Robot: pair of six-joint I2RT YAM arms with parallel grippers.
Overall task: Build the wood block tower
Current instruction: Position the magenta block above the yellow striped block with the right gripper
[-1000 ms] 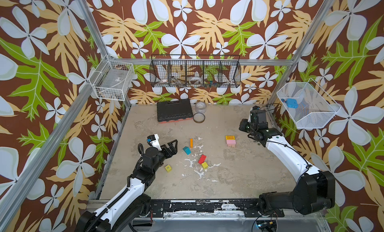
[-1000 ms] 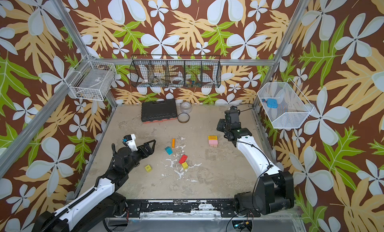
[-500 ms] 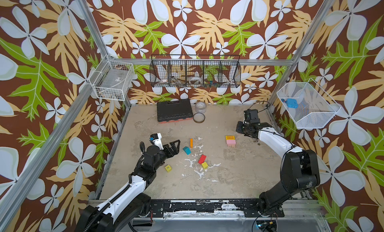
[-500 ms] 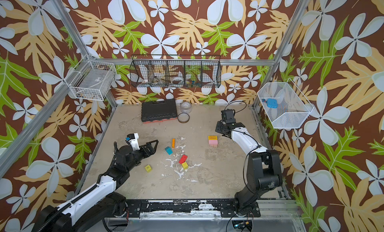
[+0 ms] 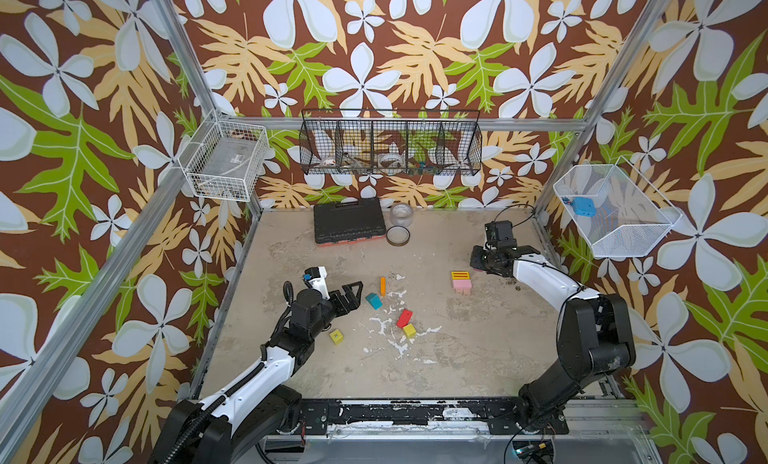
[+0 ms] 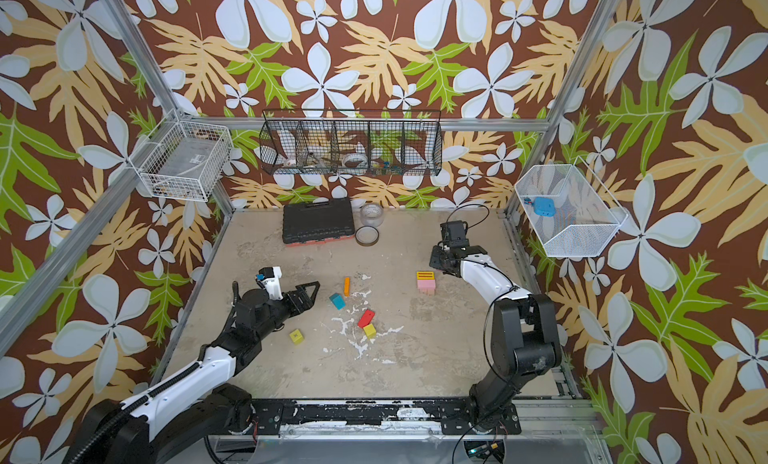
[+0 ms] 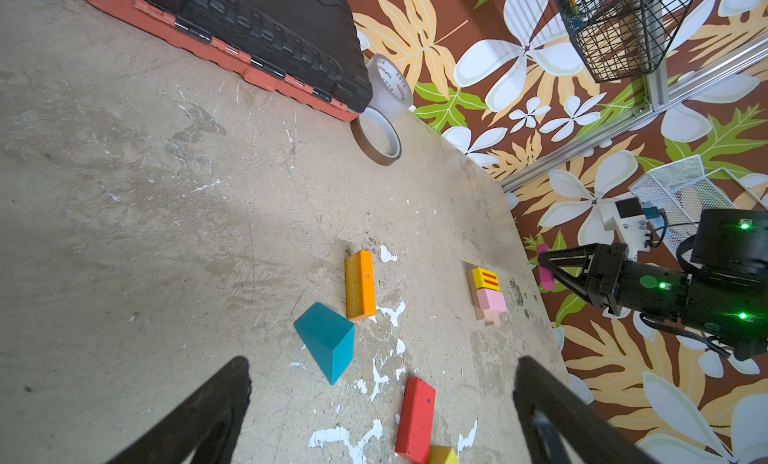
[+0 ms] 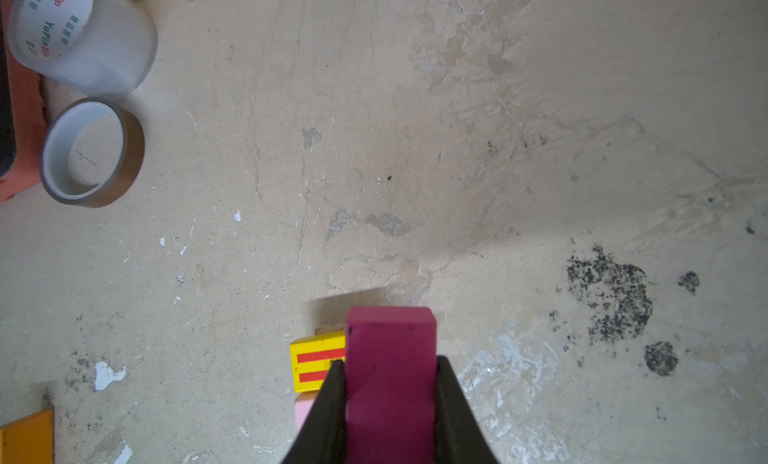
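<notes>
At the left, the left gripper (image 5: 358, 294) hangs low over the stained beige tabletop (image 5: 457, 358), jaws wide apart and empty. Just near of it lies a small yellow wooden cube with a dark mark (image 5: 336, 337). Right of the gripper's tips lies a teal wooden wedge (image 5: 373, 301), with a narrow orange wooden plank (image 5: 382, 286) just beyond it. Nearer, a red wooden block (image 5: 404, 317) touches a plain yellow wooden cube (image 5: 409, 330). Further right stands the start of the wood block tower (image 5: 461, 282): a yellow block with red stripes against a pink one, tan wood showing beneath. Just right of it, the right gripper (image 8: 390, 364) is clamped on a magenta wooden block (image 8: 390, 345).
</notes>
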